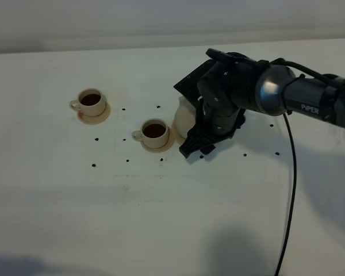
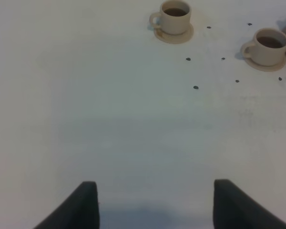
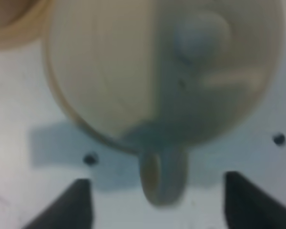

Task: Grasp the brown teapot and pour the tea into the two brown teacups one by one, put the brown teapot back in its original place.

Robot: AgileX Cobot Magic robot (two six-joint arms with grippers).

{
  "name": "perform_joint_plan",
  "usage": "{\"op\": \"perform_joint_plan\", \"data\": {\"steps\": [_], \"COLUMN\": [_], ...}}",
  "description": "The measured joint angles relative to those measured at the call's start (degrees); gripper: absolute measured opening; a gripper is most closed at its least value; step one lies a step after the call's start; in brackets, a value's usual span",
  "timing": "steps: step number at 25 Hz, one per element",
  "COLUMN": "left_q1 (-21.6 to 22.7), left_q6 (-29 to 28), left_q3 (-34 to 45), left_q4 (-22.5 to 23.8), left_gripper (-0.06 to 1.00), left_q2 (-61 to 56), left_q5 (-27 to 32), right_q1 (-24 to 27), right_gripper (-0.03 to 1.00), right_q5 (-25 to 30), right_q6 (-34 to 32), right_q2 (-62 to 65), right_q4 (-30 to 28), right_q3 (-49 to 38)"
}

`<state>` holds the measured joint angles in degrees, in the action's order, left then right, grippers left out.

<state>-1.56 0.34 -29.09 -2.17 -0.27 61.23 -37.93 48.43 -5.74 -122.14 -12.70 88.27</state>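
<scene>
The brown teapot stands to the right of the two teacups, mostly hidden by my right arm. In the right wrist view the teapot fills the frame from above, with its lid knob and loop handle, and the rim of its wide saucer shows under it. My right gripper is open, with one finger on each side of the handle and neither touching it; it also shows in the high view. Both teacups hold dark tea on their saucers. My left gripper is open and empty over bare table.
Small dark specks are scattered on the white table around the cups. A black cable hangs from the right arm toward the front edge. The left wrist view shows both cups far ahead.
</scene>
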Motion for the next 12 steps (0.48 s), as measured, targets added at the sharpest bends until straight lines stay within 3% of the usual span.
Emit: {"op": "perform_joint_plan", "data": {"steps": [4,8,12], "left_q1": [0.00,0.00,0.00], "left_q6": [0.00,0.00,0.00], "left_q3": [0.00,0.00,0.00], "left_q4": [0.00,0.00,0.00], "left_gripper": [0.50,0.50,0.50], "left_q2": [0.00,0.00,0.00], "left_q5": [0.00,0.00,0.00], "right_q1": [0.00,0.00,0.00], "right_gripper": [0.69,0.67,0.60], "right_q5": [9.38,18.98,20.76], "right_q6": [0.00,0.97,4.13], "right_q2": [3.68,7.54,13.38], "right_q4": [0.06,1.76,6.24], "right_q3": [0.00,-1.05,-6.50]}}
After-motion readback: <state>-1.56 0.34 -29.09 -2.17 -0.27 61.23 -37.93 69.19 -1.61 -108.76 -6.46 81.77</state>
